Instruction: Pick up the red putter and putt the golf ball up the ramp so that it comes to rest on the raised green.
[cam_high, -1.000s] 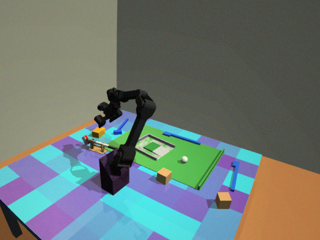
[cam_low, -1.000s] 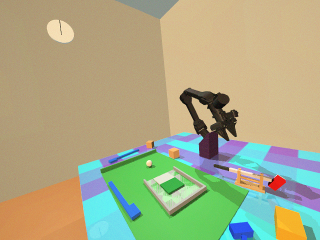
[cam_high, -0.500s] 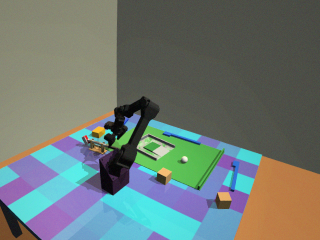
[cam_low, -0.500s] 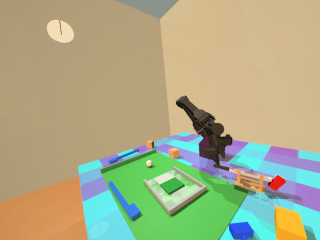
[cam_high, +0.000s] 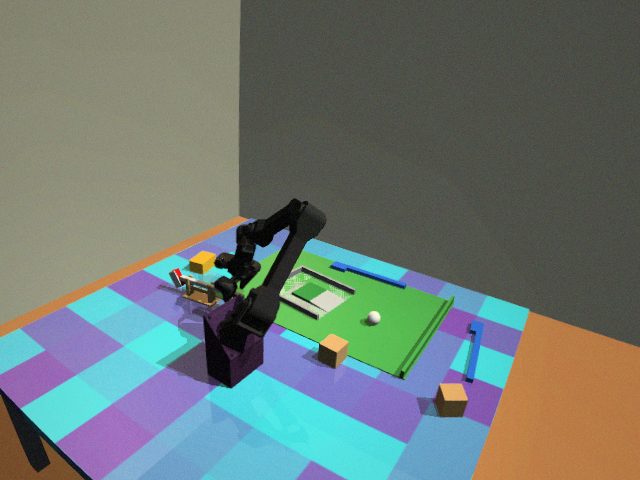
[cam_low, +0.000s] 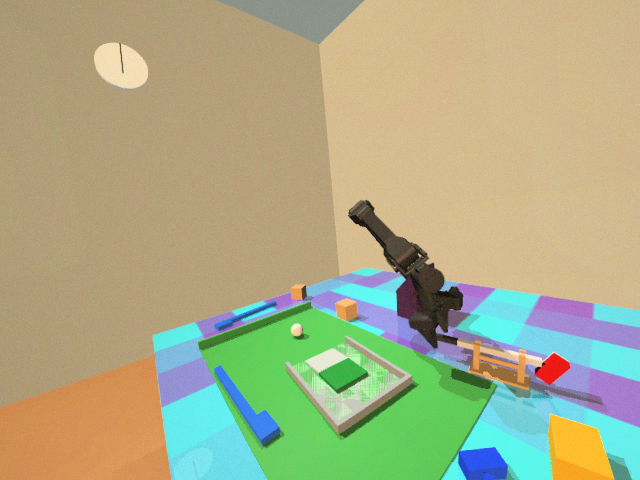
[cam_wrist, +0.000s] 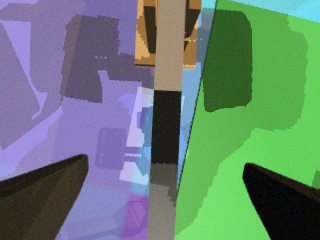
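- Top view: the arm folds down from its dark base, with the gripper (cam_high: 227, 276) low over the handle end of the putter (cam_high: 192, 283). The putter lies across a small wooden rack (cam_high: 200, 294) on the checkered table (cam_high: 129, 413), its red head (cam_high: 176, 274) toward the far left edge. The golf ball (cam_high: 373, 317) sits on the green mat (cam_high: 403, 330), right of the walled enclosure holding the raised green (cam_high: 309, 291) and its pale ramp (cam_high: 326, 300).
- Exterior view: the gripper (cam_low: 431, 330) hangs over the black grip end of the putter (cam_low: 504, 353), well apart from the red head (cam_low: 553, 367). The rack (cam_low: 498, 366) stands just off the mat's edge. The ball (cam_low: 296, 329) rests near the mat's far rim.
- Wrist view: both fingers are spread wide, one each side of the putter shaft (cam_wrist: 166, 125), neither touching it. Nothing is held. The shaft runs straight up the middle, its black grip section between the fingertips, the rack (cam_wrist: 145, 35) at the top edge. The mat (cam_wrist: 260, 150) fills the right half.
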